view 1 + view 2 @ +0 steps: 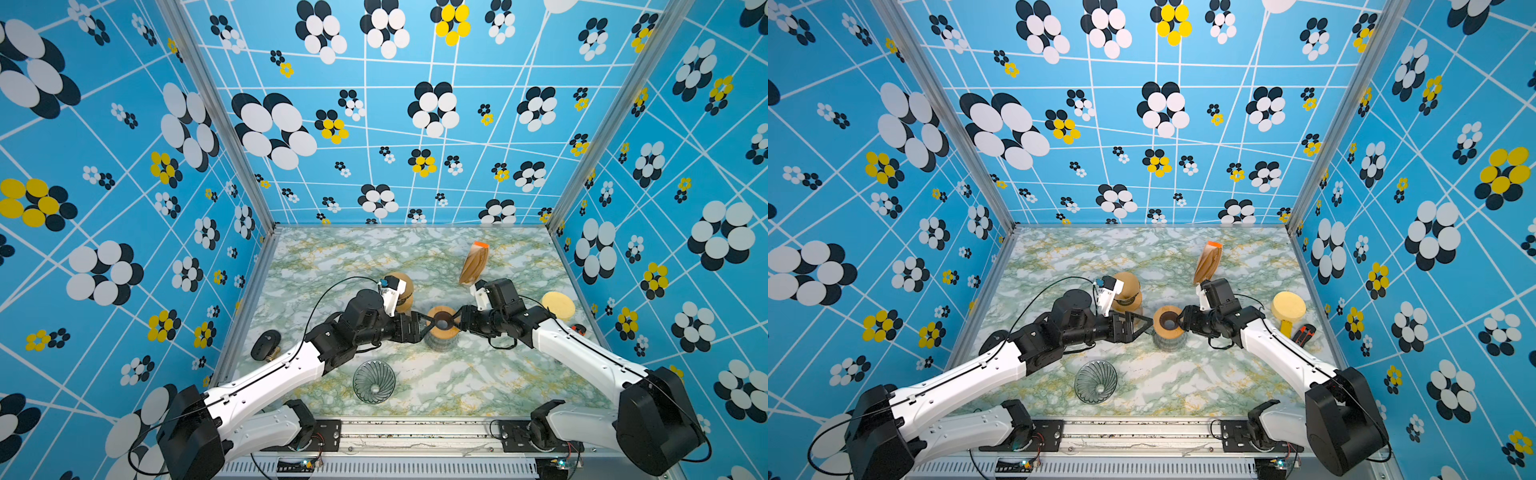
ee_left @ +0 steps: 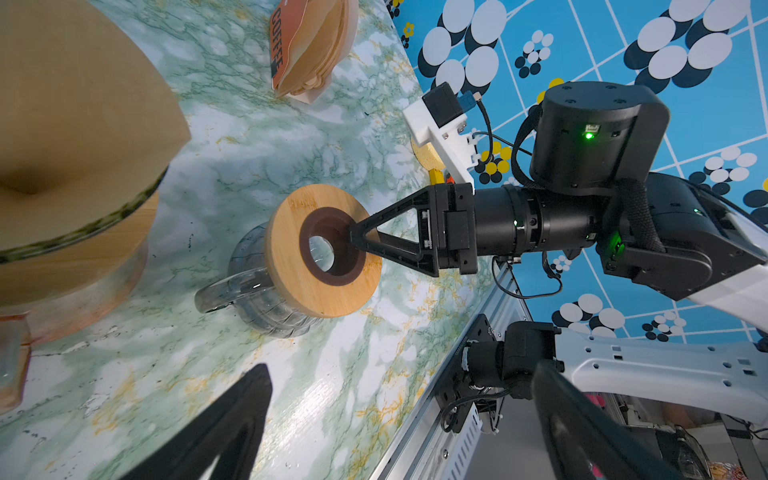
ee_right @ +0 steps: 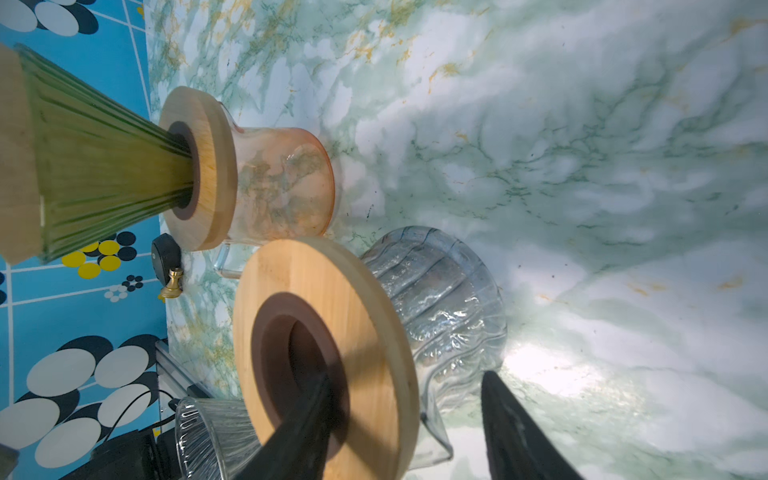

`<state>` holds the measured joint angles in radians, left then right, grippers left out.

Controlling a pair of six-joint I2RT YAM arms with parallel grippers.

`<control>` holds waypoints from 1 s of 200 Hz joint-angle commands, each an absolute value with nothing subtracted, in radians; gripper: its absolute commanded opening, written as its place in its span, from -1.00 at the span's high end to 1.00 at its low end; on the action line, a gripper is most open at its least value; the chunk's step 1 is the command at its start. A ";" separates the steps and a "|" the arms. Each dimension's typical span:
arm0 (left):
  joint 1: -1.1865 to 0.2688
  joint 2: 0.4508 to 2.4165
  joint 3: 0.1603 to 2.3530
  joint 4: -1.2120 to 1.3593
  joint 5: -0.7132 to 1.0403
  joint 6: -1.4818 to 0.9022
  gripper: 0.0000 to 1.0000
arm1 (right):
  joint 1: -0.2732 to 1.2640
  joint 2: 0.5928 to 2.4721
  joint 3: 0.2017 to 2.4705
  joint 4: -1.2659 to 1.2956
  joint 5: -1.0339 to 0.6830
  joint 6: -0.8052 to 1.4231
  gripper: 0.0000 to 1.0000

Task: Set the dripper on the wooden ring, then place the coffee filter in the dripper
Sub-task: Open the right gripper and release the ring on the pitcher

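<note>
Filter pack (image 1: pixel 473 264) is seen standing on table (image 1: pixel 478 382), behind right gripper (image 1: pixel 455 318) and apart from it. Glass dripper (image 1: pixel 374 381) is set toward front edge, on near side of left gripper (image 1: pixel 424 325), untouched. Right jaws are parted around wooden ring (image 3: pixel 332 282) on carafe (image 3: pixel 449 299): one finger (image 3: pixel 299 428) is in the hole, other is outside rim; a clamp cannot be told. Left jaws are spread wide just beside ring, nothing held. Second carafe (image 3: pixel 282 187) with green dripper (image 3: pixel 104 158) is seen behind left gripper.

Dripper (image 1: pixel 374 382) before carafe (image 1: pixel 440 344)
</note>
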<state>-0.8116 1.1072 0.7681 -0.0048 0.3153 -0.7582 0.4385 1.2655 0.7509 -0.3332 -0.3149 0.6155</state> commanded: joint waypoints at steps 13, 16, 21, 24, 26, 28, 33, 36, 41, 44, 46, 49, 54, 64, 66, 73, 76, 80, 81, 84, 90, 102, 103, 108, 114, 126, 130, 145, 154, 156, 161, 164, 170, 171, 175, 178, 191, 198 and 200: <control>-0.804 1.115 0.793 0.000 0.330 -0.747 -0.98 | 0.445 1.267 0.766 -0.353 -0.289 0.606 -0.09; -0.805 1.115 0.794 0.000 0.330 -0.747 -0.98 | 0.444 1.266 0.764 -0.353 -0.290 0.606 -0.09; -0.805 1.117 0.795 -0.001 0.330 -0.747 -0.98 | 0.445 1.265 0.765 -0.352 -0.291 0.606 -0.09; -0.805 1.117 0.795 0.000 0.331 -0.747 -0.98 | 0.444 1.264 0.765 -0.353 -0.291 0.608 -0.08; -0.805 1.117 0.795 0.000 0.331 -0.747 -0.98 | 0.445 1.263 0.764 -0.353 -0.291 0.608 -0.08; -0.805 1.117 0.795 0.000 0.331 -0.747 -0.98 | 0.444 1.263 0.764 -0.352 -0.291 0.607 -0.08; -0.804 1.117 0.796 -0.001 0.331 -0.746 -0.98 | 0.445 1.261 0.765 -0.352 -0.291 0.607 -0.07; -0.805 1.117 0.796 0.000 0.331 -0.746 -0.98 | 0.444 1.260 0.764 -0.352 -0.291 0.608 -0.07; -0.804 1.117 0.796 -0.001 0.331 -0.746 -0.98 | 0.445 1.260 0.765 -0.351 -0.291 0.609 -0.07; -0.804 1.117 0.796 0.000 0.331 -0.746 -0.98 | 0.444 1.259 0.765 -0.352 -0.291 0.608 -0.06; -0.804 1.117 0.796 -0.001 0.331 -0.745 -0.98 | 0.445 1.258 0.765 -0.353 -0.291 0.608 -0.06; -0.805 1.117 0.797 -0.001 0.331 -0.744 -0.98 | 0.443 1.258 0.767 -0.354 -0.291 0.609 -0.06; -0.805 1.117 0.797 -0.002 0.331 -0.743 -0.98 | 0.445 1.256 0.767 -0.355 -0.289 0.609 -0.05; -0.803 1.114 0.797 -0.007 0.330 -0.741 -0.98 | 0.445 1.252 0.769 -0.358 -0.286 0.608 -0.05; -0.804 1.114 0.797 -0.007 0.329 -0.741 -0.98 | 0.445 1.251 0.769 -0.359 -0.285 0.607 -0.05; -0.804 1.113 0.798 -0.011 0.327 -0.738 -0.98 | 0.444 1.247 0.772 -0.365 -0.282 0.608 -0.09; -0.804 1.111 0.798 -0.013 0.325 -0.737 -0.98 | 0.445 1.245 0.774 -0.367 -0.282 0.608 -0.11; -0.804 1.109 0.798 -0.019 0.324 -0.735 -0.98 | 0.446 1.240 0.776 -0.373 -0.279 0.606 -0.15; -0.804 1.109 0.798 -0.020 0.324 -0.734 -0.98 | 0.445 1.239 0.778 -0.373 -0.279 0.607 -0.15; -0.803 1.107 0.798 -0.025 0.323 -0.732 -0.98 | 0.445 1.235 0.779 -0.376 -0.277 0.606 -0.18; -0.803 1.102 0.799 -0.037 0.317 -0.729 -0.98 | 0.445 1.226 0.784 -0.382 -0.273 0.605 -0.23; -0.800 1.091 0.805 -0.081 0.298 -0.720 -0.98 | 0.445 1.205 0.786 -0.388 -0.267 0.605 -0.32; -0.800 1.090 0.806 -0.084 0.296 -0.719 -0.98 | 0.445 1.203 0.787 -0.389 -0.266 0.605 -0.33; -0.798 1.084 0.807 -0.100 0.288 -0.717 -0.98 | 0.445 1.193 0.787 -0.390 -0.265 0.605 -0.36; -0.796 1.076 0.806 -0.118 0.284 -0.713 -0.98 | 0.443 1.181 0.785 -0.389 -0.265 0.603 -0.40; -0.787 1.054 0.800 -0.155 0.269 -0.708 -0.98 | 0.445 1.160 0.783 -0.389 -0.264 0.603 -0.47; -0.783 1.047 0.796 -0.164 0.266 -0.709 -0.98 | 0.444 1.152 0.784 -0.390 -0.263 0.603 -0.49; -0.766 1.016 0.781 -0.200 0.257 -0.709 -0.98 | 0.444 1.123 0.781 -0.394 -0.259 0.604 -0.53; -0.752 1.000 0.774 -0.230 0.248 -0.709 -0.98 | 0.444 1.105 0.780 -0.395 -0.259 0.604 -0.56; -0.748 0.996 0.772 -0.236 0.246 -0.709 -0.98 | 0.446 1.101 0.780 -0.395 -0.258 0.605 -0.56; -0.739 0.989 0.769 -0.252 0.243 -0.709 -0.98 | 0.444 1.090 0.779 -0.397 -0.255 0.604 -0.58; -0.734 0.984 0.767 -0.262 0.242 -0.709 -0.98 | 0.444 1.084 0.779 -0.398 -0.254 0.605 -0.58; -0.725 0.973 0.764 -0.281 0.241 -0.708 -0.98 | 0.444 1.072 0.778 -0.399 -0.252 0.606 -0.60; -0.725 0.971 0.764 -0.284 0.240 -0.707 -0.98 | 0.445 1.070 0.777 -0.399 -0.252 0.606 -0.61; -0.719 0.965 0.763 -0.297 0.237 -0.706 -0.98 | 0.445 1.064 0.777 -0.399 -0.253 0.607 -0.63; -0.716 0.961 0.762 -0.307 0.234 -0.706 -0.98 | 0.445 1.058 0.776 -0.398 -0.252 0.605 -0.64; -0.702 0.946 0.759 -0.349 0.221 -0.702 -0.98 | 0.446 1.037 0.775 -0.398 -0.257 0.603 -0.69; -0.696 0.939 0.758 -0.373 0.211 -0.698 -0.98 | 0.446 1.028 0.773 -0.397 -0.264 0.600 -0.74; -0.694 0.937 0.758 -0.379 0.209 -0.697 -0.98 | 0.446 1.025 0.773 -0.396 -0.266 0.601 -0.76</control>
